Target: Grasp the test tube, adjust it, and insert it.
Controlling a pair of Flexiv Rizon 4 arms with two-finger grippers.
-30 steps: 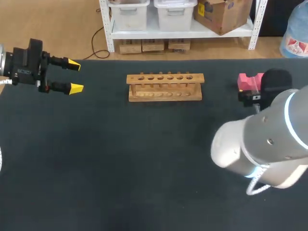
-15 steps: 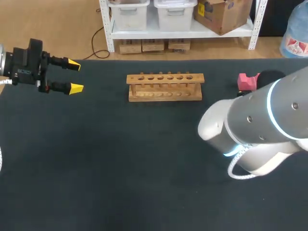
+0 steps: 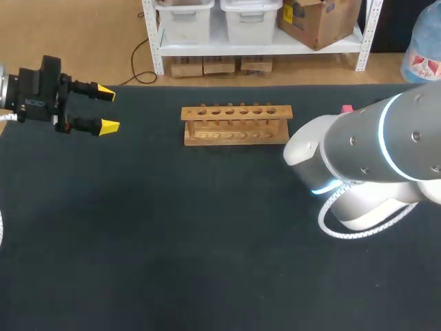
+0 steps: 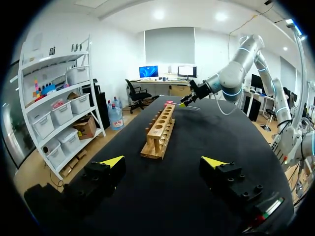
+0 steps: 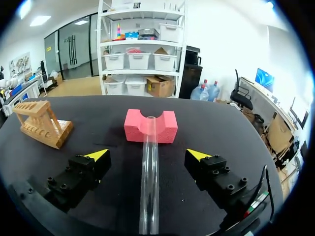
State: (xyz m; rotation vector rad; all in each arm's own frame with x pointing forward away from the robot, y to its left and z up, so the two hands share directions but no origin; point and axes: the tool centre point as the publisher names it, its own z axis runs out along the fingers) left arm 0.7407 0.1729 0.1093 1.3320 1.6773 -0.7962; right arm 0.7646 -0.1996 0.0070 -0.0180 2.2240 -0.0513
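Showing first, in the right wrist view, the right gripper [image 5: 147, 155] spread wide and empty, 1 yellow-tipped finger on each side of the clear test tube [image 5: 149, 187], no contact on either side. Tube lying on the black table [image 5: 98, 113], far end resting in the notch of a pink foam block [image 5: 150, 127], near end running back between the fingers. Off to one side and well apart, the wooden rack [image 5: 42, 123]. Judged as the grasp step, not yet made. Best done by lowering straight, keeping the tube centred, then closing gently at mid-length, clear of the block, to avoid rolling or slipping.

Head view: right arm [image 3: 365, 165] entering from the right, bulky grey elbow raised over the table, hiding its gripper and the tube. Only a corner of the pink block peeking out. Rack, with 6 holes, at the middle far side. Left gripper [image 3: 107, 109] at the far left, held level, pointing toward the rack, open, holding nothing.

Left wrist view: 2 yellow tips wide apart, nothing between. Rack ahead, end-on. Beyond it, right arm bent down toward the table.
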